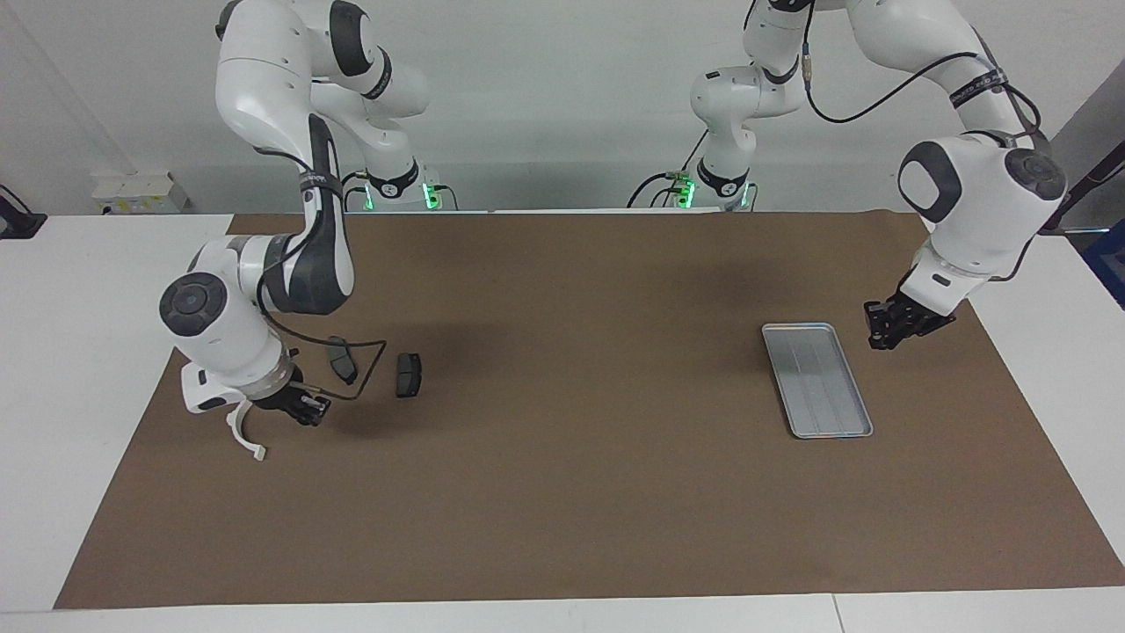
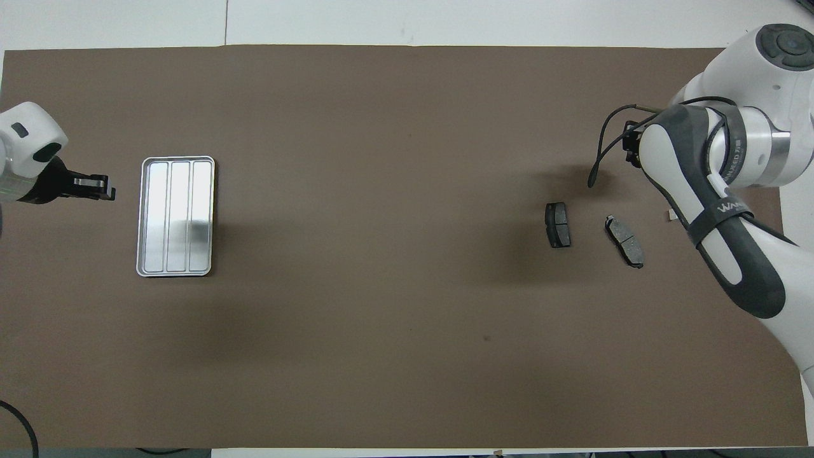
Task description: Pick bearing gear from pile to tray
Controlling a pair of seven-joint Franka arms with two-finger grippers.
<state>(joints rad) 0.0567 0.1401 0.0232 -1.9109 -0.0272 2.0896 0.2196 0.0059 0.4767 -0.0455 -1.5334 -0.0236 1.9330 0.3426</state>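
The left claw (image 1: 888, 337) is up in the air over the brown mat (image 1: 562, 492), just beside the tray (image 1: 817, 380) at the left arm's end of the worktop (image 1: 97, 352). Its two fingers are slightly apart, with something held between them.

The right claw (image 1: 309, 411) hangs low over the mat at the right arm's end. I cannot tell what it is pinching.

A white curved piece (image 1: 244, 432) shows just under the right arm's wrist. Two dark pads (image 2: 558, 224) (image 2: 624, 240) lie side by side on the mat near the right claw. The silver tray sits flat, well apart from the pads.
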